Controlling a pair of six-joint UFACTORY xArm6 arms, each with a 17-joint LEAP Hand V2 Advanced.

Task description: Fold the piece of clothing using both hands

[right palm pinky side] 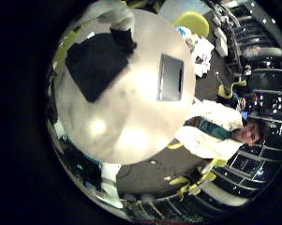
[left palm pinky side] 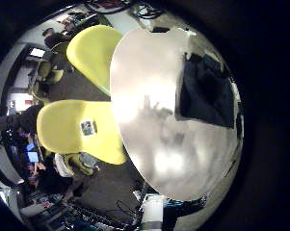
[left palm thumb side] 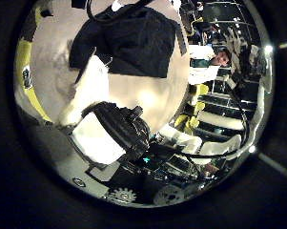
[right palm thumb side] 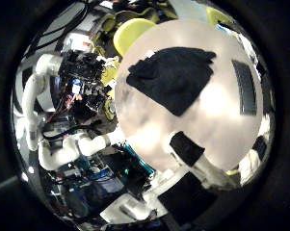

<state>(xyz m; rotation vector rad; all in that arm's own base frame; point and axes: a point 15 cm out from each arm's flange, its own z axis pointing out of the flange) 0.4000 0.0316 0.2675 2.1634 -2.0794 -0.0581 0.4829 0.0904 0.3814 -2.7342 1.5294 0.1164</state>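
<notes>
A dark piece of clothing (right palm pinky side: 96,61) lies spread and a little rumpled on a round pale table (right palm pinky side: 131,122). It shows small in the left little finger side palm view (left palm pinky side: 207,91), so the left hand is well above it. It also shows in the left thumb side palm view (left palm thumb side: 133,38) and the right thumb side palm view (right palm thumb side: 173,77). A hand (right palm pinky side: 120,26) on a white arm hangs over the garment's edge. The left hand's own fingers (left palm thumb side: 124,129) and the right hand's own fingers (right palm thumb side: 188,149) look relaxed and hold nothing.
A flat rectangular device (right palm pinky side: 170,77) lies on the table beside the garment and also shows in the right thumb side palm view (right palm thumb side: 243,87). Chairs (left palm pinky side: 82,130) stand close around the table's rim. Office furniture fills the room beyond.
</notes>
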